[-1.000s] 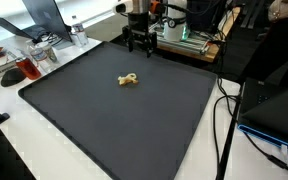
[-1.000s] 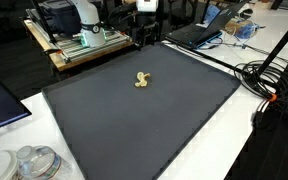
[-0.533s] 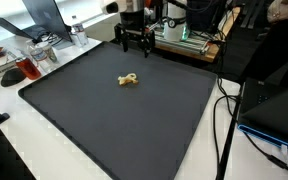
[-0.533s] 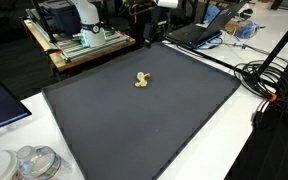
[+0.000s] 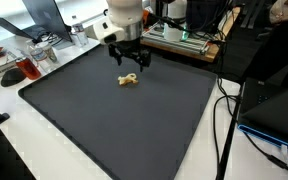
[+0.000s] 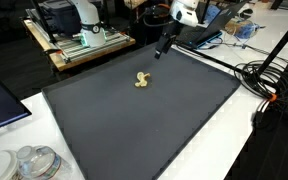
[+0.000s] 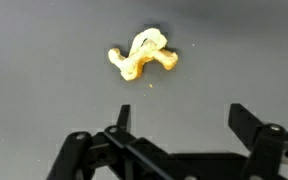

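Note:
A small tan, twisted object (image 5: 130,80) lies on the dark grey mat (image 5: 134,130); it also shows in the other exterior view (image 6: 142,80) and in the wrist view (image 7: 142,56). My gripper (image 5: 131,63) hangs above and behind it, well off the mat, also seen in an exterior view (image 6: 162,50). In the wrist view my gripper (image 7: 182,112) stands open, its two dark fingers wide apart with nothing between them. The tan object lies ahead of the fingertips, slightly to the left of centre.
The mat (image 6: 144,120) covers most of a white table. A laptop (image 5: 39,20), a glass (image 5: 28,68) and a plate stand beside one edge. Cables (image 5: 224,120) run along another side. Equipment (image 6: 79,30) sits behind the far edge.
The arm has swung in from the mat's far edge toward the tan object and now hangs above it. The jaws stayed open. The object has not moved.

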Controlling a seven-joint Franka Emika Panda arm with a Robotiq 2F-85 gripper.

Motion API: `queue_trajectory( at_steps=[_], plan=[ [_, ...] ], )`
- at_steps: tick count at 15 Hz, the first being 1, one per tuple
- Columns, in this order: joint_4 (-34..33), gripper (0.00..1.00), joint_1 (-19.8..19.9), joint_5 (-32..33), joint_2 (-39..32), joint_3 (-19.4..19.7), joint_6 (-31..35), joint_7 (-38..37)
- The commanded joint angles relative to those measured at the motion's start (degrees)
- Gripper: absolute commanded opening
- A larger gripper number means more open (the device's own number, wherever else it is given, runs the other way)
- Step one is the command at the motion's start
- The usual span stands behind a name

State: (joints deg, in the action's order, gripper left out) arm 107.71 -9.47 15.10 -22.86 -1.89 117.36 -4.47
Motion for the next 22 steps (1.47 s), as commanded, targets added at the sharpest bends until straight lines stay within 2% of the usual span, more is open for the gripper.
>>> queue_trajectory(
  at_steps=[1,5,9,11,14,22],
  plan=[
    [-8.91,1.0,-2.14,4.28,-6.64,-0.02,-6.47,-0.05],
    [-15.04,1.0,-4.0,5.37,-11.55,0.18,-11.62,-1.23],
    [-20.1,1.0,-5.82,3.83,-15.34,0.87,-17.42,-9.84],
    [-21.26,1.0,-6.85,3.89,-16.55,1.23,-17.93,-14.88],
    [-20.7,1.0,-8.44,4.2,-17.19,1.85,-16.45,-22.01],
    [-13.36,1.0,-13.67,7.09,-13.89,3.37,-9.05,-40.43]
  ],
)
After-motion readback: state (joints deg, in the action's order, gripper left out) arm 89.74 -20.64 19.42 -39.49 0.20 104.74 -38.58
